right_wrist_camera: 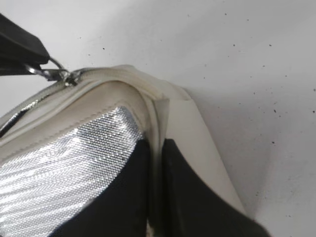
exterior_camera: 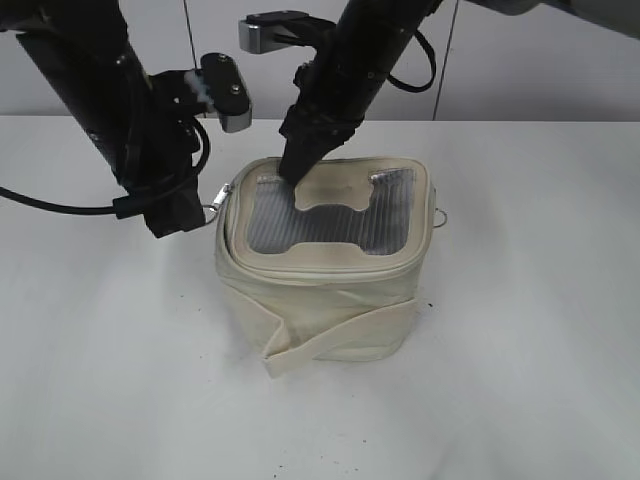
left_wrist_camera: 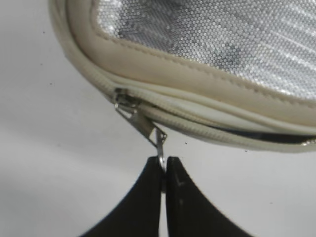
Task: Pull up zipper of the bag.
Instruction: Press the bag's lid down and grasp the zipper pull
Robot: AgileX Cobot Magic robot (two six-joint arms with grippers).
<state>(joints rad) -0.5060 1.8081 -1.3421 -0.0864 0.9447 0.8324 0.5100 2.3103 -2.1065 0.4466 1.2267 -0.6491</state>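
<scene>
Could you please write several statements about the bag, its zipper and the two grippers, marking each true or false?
1. The left gripper is shut on a silver ring pull of the zipper. True.
2. The bag lies tipped on its side. False: it stands upright, lid facing up.
3. The right gripper presses down on the lid's back corner. True.
4. A second ring pull hangs at the bag's right side. True.
5. The zipper is closed all the way round. False: a dark gap is open beyond the slider.
</scene>
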